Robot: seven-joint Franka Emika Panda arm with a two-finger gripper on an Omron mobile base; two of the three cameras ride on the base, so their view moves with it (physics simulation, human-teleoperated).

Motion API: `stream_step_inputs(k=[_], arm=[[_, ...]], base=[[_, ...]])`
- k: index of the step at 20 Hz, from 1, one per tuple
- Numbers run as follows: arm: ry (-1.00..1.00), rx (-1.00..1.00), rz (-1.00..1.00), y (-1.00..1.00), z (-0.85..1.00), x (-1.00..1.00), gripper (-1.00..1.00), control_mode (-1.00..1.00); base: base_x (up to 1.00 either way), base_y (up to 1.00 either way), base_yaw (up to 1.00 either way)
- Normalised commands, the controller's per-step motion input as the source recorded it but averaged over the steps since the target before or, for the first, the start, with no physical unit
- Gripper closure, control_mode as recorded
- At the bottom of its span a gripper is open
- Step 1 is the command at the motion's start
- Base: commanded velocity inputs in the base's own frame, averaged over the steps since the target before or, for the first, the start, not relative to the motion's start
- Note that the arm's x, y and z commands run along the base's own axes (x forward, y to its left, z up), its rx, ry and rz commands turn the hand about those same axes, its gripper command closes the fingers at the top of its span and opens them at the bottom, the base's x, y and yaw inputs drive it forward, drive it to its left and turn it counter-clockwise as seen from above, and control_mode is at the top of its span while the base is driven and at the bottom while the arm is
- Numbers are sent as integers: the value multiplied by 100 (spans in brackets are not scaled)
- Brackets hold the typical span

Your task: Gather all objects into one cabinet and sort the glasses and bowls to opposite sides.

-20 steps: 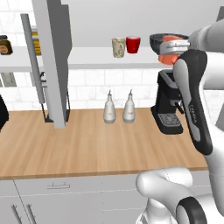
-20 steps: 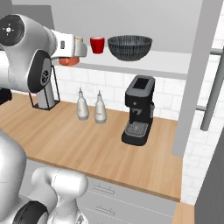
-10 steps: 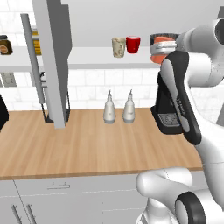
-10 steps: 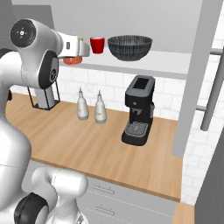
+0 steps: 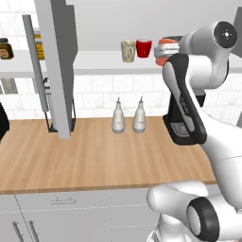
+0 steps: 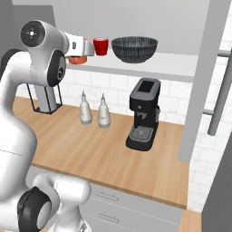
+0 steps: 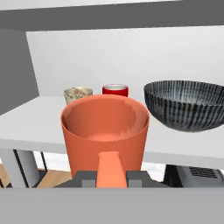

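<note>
On the pale shelf board [image 5: 85, 60] of the open cabinet, going left to right in the left base view, the beige mug [image 5: 128, 50] stands first, with the red cup [image 5: 143, 47] just beside it at its 3 o'clock. Next comes the orange-red mug [image 5: 165, 52], carried at shelf height in the pincer [image 7: 111, 178], whose jaws are pressed together on the mug's handle. Seen from the hand, the held mug sits upright at 6 o'clock, with the beige mug at about 11 o'clock behind it, the red cup at 12 and the dark bowl [image 7: 188, 104] at 3 o'clock, well apart from the cups.

Below, on the tabletop [image 5: 94, 156], two white bottles [image 5: 127, 116] stand by the wall, with a black coffee machine [image 6: 143, 113] further right.

Judging by this, the gathering is nearly done: two cups and the bowl already rest on one shelf, cups left and bowl right. What remains is to set the orange-red mug down on the cups' side, probably the gap between red cup and bowl, and let go. I cannot tell whether its base already touches the board.
</note>
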Motion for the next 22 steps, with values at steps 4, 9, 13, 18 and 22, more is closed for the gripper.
stream_step_inputs(k=[4, 9, 13, 18, 22], arm=[[0, 0, 0, 8, -14, 41, 100, -100], [0, 0, 0, 7, -12, 38, 100, -100], [0, 0, 0, 4, -7, 39, 100, -100], [0, 0, 0, 1, -11, 32, 100, -100], [0, 0, 0, 0, -27, 24, 100, -100]], base=[[0, 0, 0], [0, 0, 0], [0, 0, 0], [0, 0, 0], [0, 0, 0]])
